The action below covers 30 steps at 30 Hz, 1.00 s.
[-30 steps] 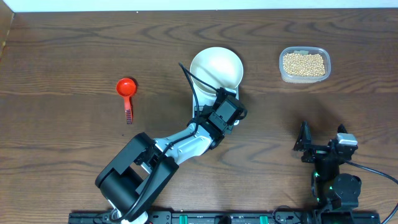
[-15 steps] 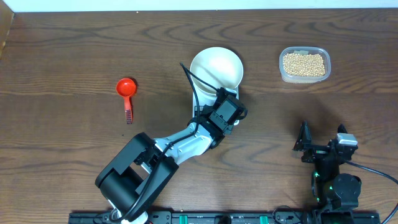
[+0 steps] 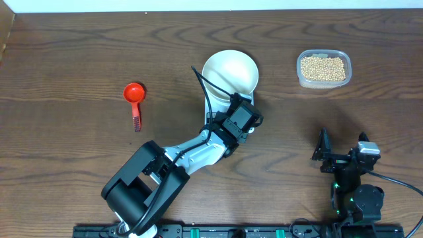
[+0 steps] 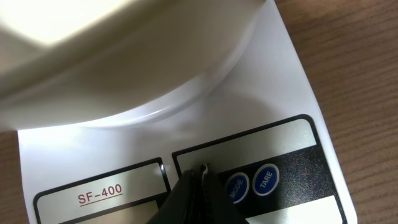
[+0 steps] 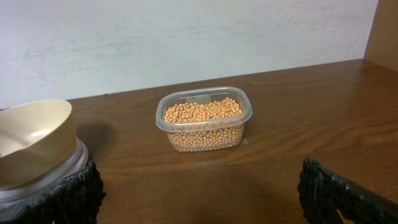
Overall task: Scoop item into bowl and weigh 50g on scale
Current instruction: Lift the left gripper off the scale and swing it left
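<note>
Left gripper [image 4: 202, 172] was pinched shut with nothing between its fingertips, its tip resting on the front panel of the scale [image 4: 273, 81] just left of two round blue buttons. One button read "TARE"; the other's lettering was too blurred to be sure of. Red underlined writing, "SF-400", sat on the scale's left front, and the framed panel beneath it was cut off by the picture's lower edge. From overhead the scale was almost wholly hidden under the bowl [image 3: 230, 71] and the left arm's wrist. The bowl stood on the scale, its inside partly in sight in the right wrist view. Right gripper [image 5: 202, 193] stood wide open and empty well above the table [image 3: 66, 53], well apart from the beans [image 3: 322, 67], which all lay in the clear tub [image 3: 324, 85] to the right of the bowl. A red scoop [image 3: 135, 92] lay alone far to the left.
</note>
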Each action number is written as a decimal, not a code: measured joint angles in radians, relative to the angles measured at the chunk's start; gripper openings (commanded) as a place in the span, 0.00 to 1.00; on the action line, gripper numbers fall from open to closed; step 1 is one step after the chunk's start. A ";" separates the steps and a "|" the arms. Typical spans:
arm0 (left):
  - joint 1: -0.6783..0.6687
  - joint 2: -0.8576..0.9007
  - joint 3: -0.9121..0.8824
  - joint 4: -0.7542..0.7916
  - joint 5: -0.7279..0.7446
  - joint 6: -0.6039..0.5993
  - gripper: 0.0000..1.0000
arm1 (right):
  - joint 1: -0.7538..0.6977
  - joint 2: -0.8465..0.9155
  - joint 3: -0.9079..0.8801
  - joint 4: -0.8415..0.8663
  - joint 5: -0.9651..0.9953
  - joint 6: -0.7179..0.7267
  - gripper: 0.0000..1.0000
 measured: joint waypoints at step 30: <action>0.039 -0.544 -0.116 -0.156 0.087 0.003 0.07 | 0.000 0.000 0.000 0.000 0.000 0.000 0.99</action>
